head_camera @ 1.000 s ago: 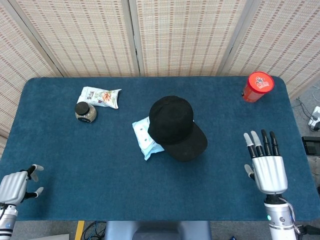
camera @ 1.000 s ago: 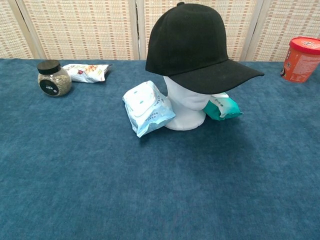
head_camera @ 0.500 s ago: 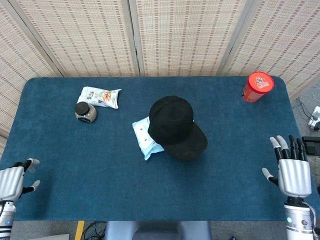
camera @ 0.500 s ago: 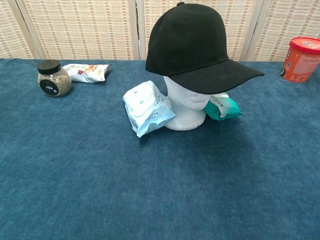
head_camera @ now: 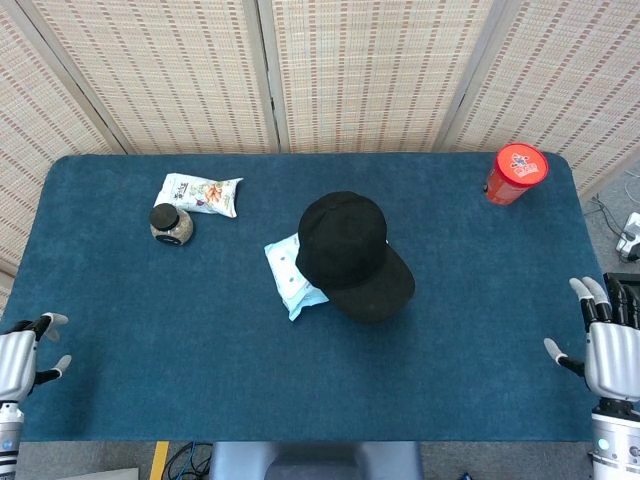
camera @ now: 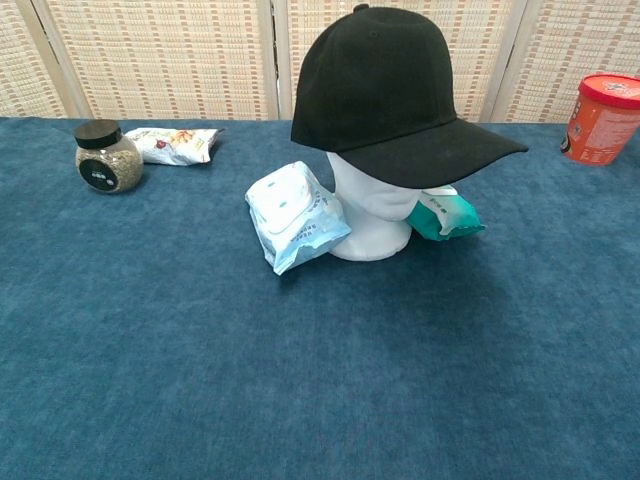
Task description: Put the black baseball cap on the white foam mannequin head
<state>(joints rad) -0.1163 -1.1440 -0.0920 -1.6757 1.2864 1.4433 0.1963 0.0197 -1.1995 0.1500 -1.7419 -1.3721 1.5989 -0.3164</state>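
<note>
From the head view, the black baseball cap (head_camera: pixel 352 255) sits mid-surface, hiding whatever's beneath it. The left robot hand (head_camera: pixel 18 358) hangs off the near left edge, the right robot hand (head_camera: pixel 608 350) off the near right edge, both empty with fingers apart. The chest view shows neither hand but reveals the smooth white foam mannequin head (camera: pixel 370 215) wearing the cap, brim jutting right, upright on the blue felt-like surface (camera: pixel 300 380).

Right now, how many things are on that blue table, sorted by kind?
Caps: 1, black cap
Foam heads: 1, mannequin head
Wipe packs: 2, pale blue pack, teal pack
Jars: 1, jar
Snack bags: 1, snack bag
Red tubs: 1, red tub
Total: 7
</note>
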